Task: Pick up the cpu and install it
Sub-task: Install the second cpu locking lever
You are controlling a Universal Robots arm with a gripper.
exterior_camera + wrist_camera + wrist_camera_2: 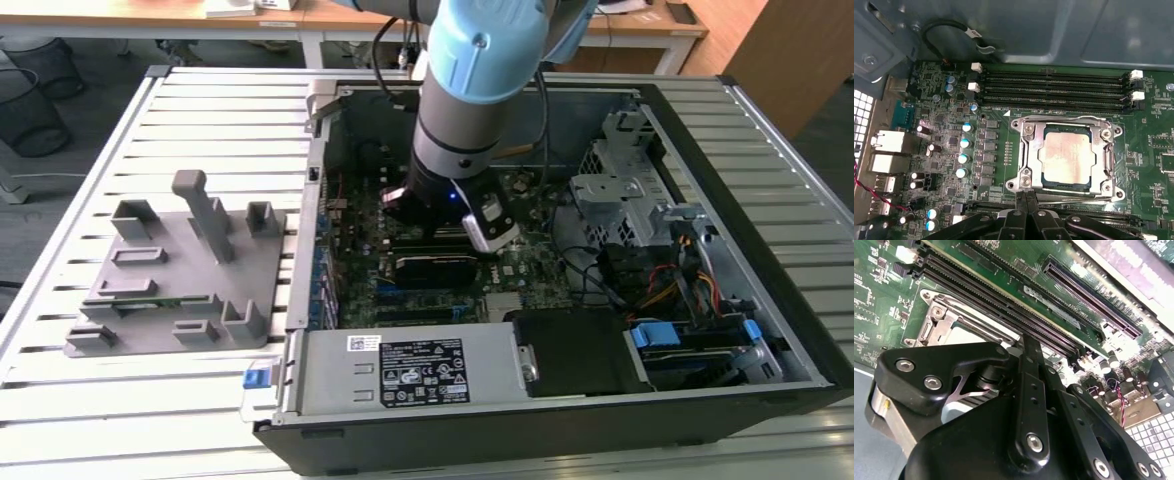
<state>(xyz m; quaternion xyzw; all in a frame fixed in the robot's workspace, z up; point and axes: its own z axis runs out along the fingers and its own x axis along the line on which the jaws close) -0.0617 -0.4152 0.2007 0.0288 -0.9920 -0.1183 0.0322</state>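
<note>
We hang the gripper (1024, 212) low over the motherboard (944, 95) inside the open computer case (747, 330) — it grasps nothing, and its fingers meet in a clenched pair. The cpu (1066, 154) already sits in its socket frame (1026, 155), probably seated for installation — in the first wrist view at one o'clock from the fingertips, just beyond them.

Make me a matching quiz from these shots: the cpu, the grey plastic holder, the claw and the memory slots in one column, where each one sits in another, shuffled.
Things:
1. cpu
2. grey plastic holder
3. claw
4. memory slots

Places:
A. on the slatted table, outside the computer case
B. seated in the socket frame on the motherboard
C. long parallel rows beside the socket
D. hanging just over the socket frame's edge

Pairs: 1-B, 2-A, 3-D, 4-C
</note>
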